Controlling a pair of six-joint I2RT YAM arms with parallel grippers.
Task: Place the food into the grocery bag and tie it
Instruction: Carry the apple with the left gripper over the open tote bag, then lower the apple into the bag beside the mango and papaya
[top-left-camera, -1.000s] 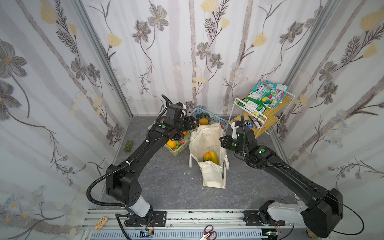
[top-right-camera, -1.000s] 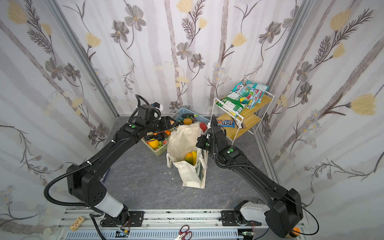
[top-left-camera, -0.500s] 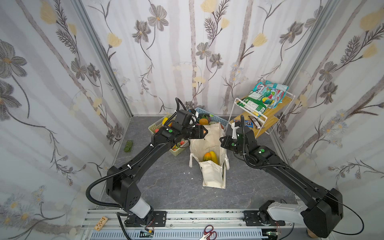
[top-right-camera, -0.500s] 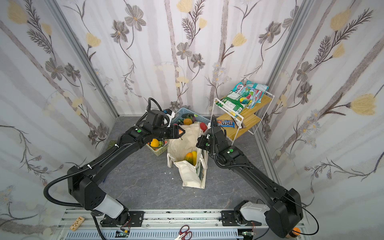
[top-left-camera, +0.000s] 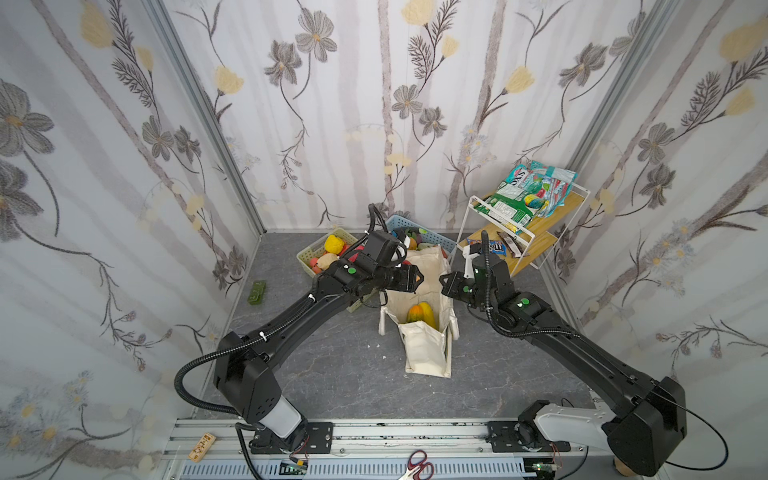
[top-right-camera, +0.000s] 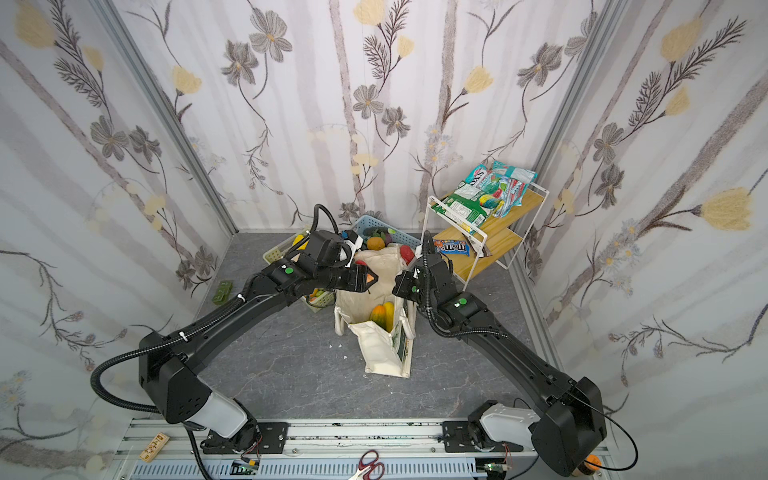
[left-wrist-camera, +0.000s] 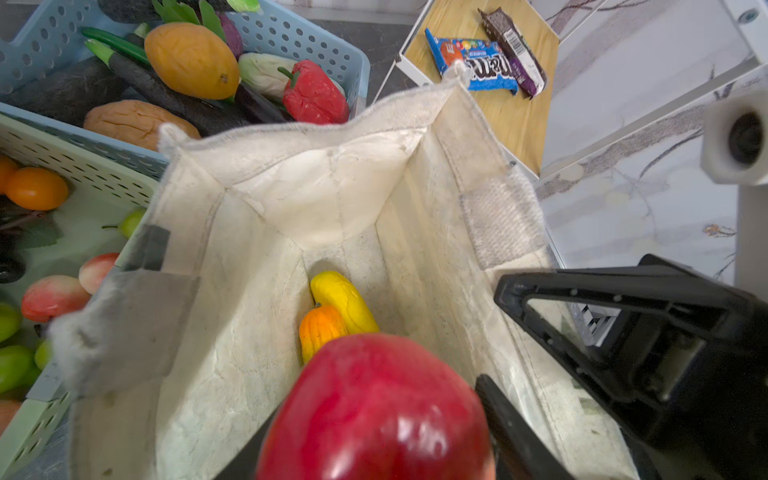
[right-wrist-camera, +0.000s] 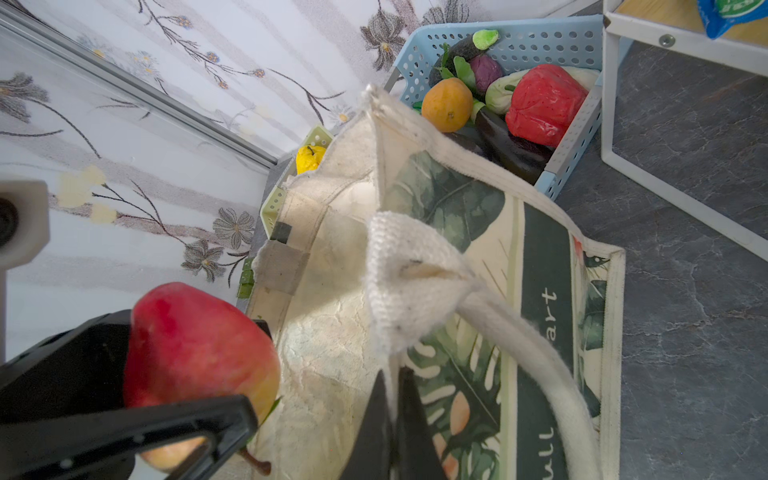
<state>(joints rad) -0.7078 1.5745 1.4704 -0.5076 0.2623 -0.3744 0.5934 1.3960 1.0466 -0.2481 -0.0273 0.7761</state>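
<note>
The left gripper (top-left-camera: 415, 277) holds a red apple (left-wrist-camera: 374, 407) across its middle, jaws partway apart to fit its width, above the open mouth of the bag (top-left-camera: 424, 353). The right gripper (right-wrist-camera: 392, 399) is pinched tight on the bag's rim beside the rope handle (right-wrist-camera: 519, 332), with a thin fold of cloth between its tips. The bag stands upright on the grey table (top-left-camera: 332, 365), close against the blue basket (left-wrist-camera: 291, 37) and the green basket (left-wrist-camera: 83, 166); at its bottom lie a mango (left-wrist-camera: 340, 297) and an orange piece (left-wrist-camera: 320, 332), touching.

The apple looks hard, smooth and glossy, and is probably light and hollow. Such a skin may slip between plain pads, so a grip across the widest part suits it; letting go low over the mouth would likely stop it bouncing out.

The bag is soft canvas with little stiffness of its own; its walls sag where nothing holds them, so the rim pinch seems to be what holds the mouth wide. For tying, the thick handles are the obvious hold, being rough and easy to clamp.
</note>
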